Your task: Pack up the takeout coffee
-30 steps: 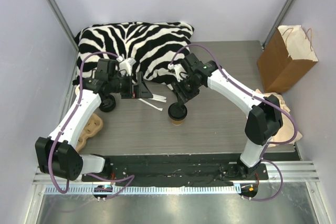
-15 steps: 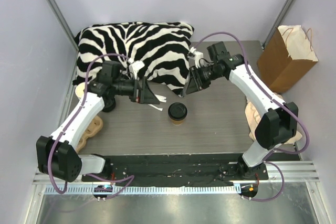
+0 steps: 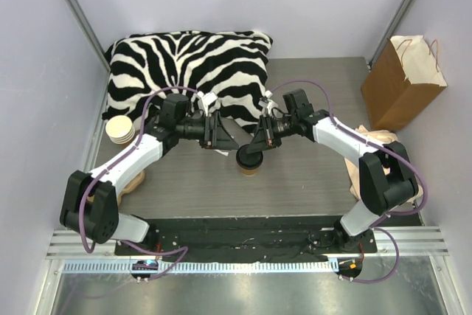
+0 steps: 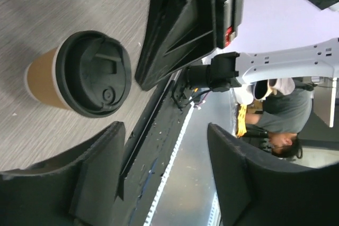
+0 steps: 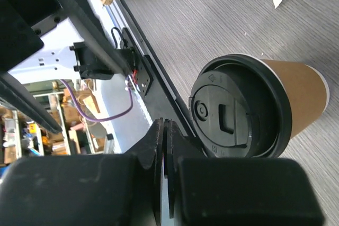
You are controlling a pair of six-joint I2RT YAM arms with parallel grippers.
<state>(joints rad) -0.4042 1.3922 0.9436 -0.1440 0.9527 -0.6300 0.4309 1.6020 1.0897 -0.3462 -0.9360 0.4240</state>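
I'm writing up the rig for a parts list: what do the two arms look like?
Both the left arm and right arm have smooth white link shells joined by chunky black joint housings. A thin purple cable loops along the outside of each. The wrists and jaws are matte black, the jaws flat and angular.

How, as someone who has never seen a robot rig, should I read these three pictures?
Two white robot arms, a left arm and a right arm, are bolted at the near edge of a table. One picture looks down from above. The other two come from a camera on each wrist. On the table are a lidded coffee cup, a stack of cups, a zebra pillow and a paper bag. The left hand is open and the right hand is shut. Both are next to the coffee cup, and neither holds anything.
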